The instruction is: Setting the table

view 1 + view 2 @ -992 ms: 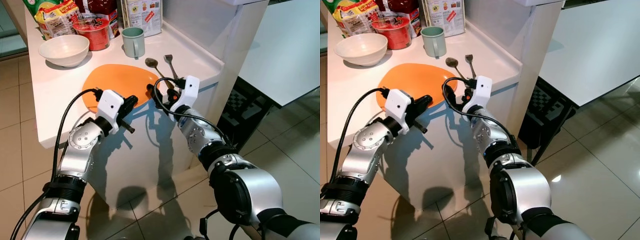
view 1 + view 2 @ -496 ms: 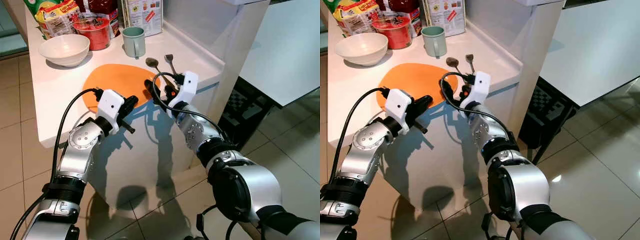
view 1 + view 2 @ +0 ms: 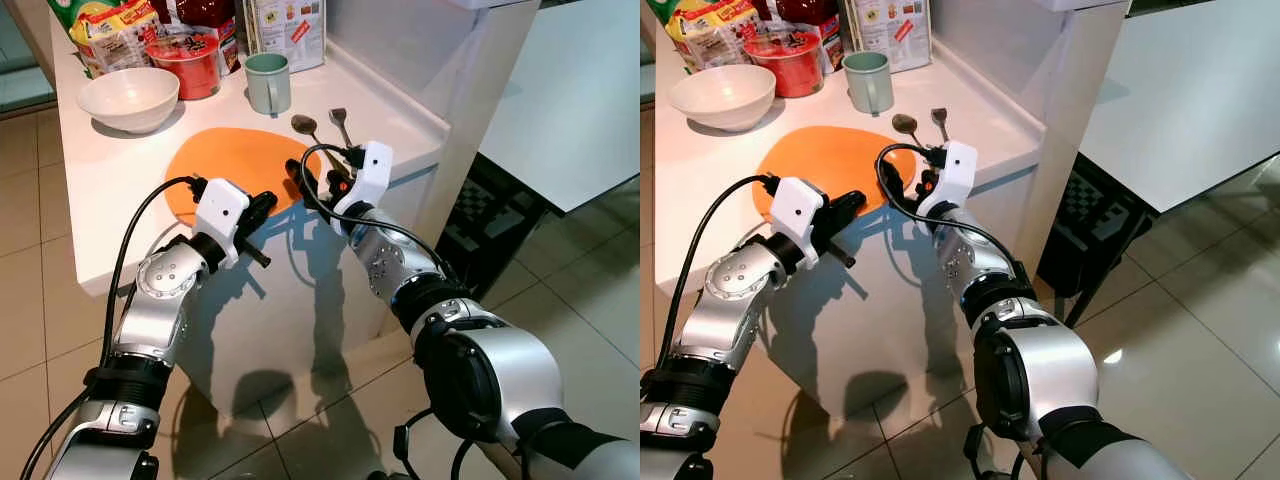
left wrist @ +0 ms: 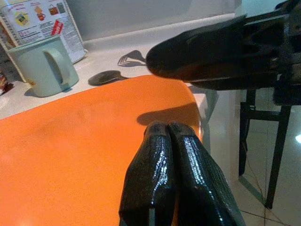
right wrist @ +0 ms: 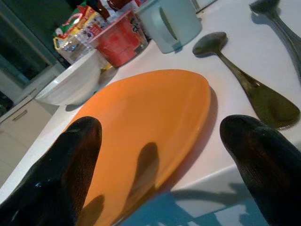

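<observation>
At the near edge of the white surface (image 3: 110,175), right tool (image 3: 318,182) held released, black fingers (image 5: 77,155) spread wide, pointing at the rim of the flat round orange plate (image 3: 235,170). Left tool (image 4: 176,160) clenched on nothing, fingertips pressed together, hovering just over the plate's near rim. Plate lies flat near the surface's front edge. Dark metal spoon (image 3: 306,129) and fork (image 3: 342,124) lie side by side just beyond the right tool. Pale green mug (image 3: 267,83) stands behind the plate; white bowl (image 3: 128,99) and red cup (image 3: 184,64) farther left, snack packets (image 3: 115,32) behind.
</observation>
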Controlling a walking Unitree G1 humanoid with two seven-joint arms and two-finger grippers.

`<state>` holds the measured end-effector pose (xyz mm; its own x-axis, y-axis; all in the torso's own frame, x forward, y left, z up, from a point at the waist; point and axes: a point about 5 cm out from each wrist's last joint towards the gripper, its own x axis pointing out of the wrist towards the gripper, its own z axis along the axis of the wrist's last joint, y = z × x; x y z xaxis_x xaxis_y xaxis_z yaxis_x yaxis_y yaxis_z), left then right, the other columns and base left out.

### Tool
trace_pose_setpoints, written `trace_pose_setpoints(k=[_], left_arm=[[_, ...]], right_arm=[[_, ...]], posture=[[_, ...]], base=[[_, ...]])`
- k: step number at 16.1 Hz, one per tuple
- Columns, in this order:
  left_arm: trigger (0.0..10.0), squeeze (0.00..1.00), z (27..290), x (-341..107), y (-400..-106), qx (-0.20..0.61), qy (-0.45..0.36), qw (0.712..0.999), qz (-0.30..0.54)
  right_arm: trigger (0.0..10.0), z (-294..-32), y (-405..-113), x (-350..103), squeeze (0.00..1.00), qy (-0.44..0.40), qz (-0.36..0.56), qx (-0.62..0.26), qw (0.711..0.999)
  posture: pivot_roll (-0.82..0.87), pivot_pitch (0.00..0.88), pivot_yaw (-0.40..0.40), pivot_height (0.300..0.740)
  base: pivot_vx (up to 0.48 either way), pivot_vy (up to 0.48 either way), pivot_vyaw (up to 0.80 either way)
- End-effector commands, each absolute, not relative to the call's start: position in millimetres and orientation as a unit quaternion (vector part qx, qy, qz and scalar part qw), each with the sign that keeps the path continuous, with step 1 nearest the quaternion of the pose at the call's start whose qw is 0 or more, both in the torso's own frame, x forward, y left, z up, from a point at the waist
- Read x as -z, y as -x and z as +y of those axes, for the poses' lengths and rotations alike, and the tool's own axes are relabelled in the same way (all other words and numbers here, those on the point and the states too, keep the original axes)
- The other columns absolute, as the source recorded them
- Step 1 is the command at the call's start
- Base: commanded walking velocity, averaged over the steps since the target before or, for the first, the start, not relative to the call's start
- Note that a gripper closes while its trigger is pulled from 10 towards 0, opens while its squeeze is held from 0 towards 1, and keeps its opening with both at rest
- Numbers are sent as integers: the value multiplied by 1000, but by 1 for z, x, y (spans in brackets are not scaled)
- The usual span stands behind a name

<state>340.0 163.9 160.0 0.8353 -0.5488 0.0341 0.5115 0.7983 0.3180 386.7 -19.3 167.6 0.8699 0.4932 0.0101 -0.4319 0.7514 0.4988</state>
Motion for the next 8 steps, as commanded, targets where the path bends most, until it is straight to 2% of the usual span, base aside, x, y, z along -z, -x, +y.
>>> trace_pose_setpoints(k=[1, 8], left_arm=[[10000, 0, 159, -162, -338, 294, -148, 942, -65], [10000, 0, 157, -167, -336, 298, -147, 940, -75]], right_arm=[[10000, 4, -380, -170, 0, -257, 77, -265, 926], [10000, 9, -381, -175, 0, -264, 82, -250, 928]], posture=[[166, 81, 9, 740], [184, 72, 1, 740]], base=[[0, 0, 0], [0, 0, 0]])
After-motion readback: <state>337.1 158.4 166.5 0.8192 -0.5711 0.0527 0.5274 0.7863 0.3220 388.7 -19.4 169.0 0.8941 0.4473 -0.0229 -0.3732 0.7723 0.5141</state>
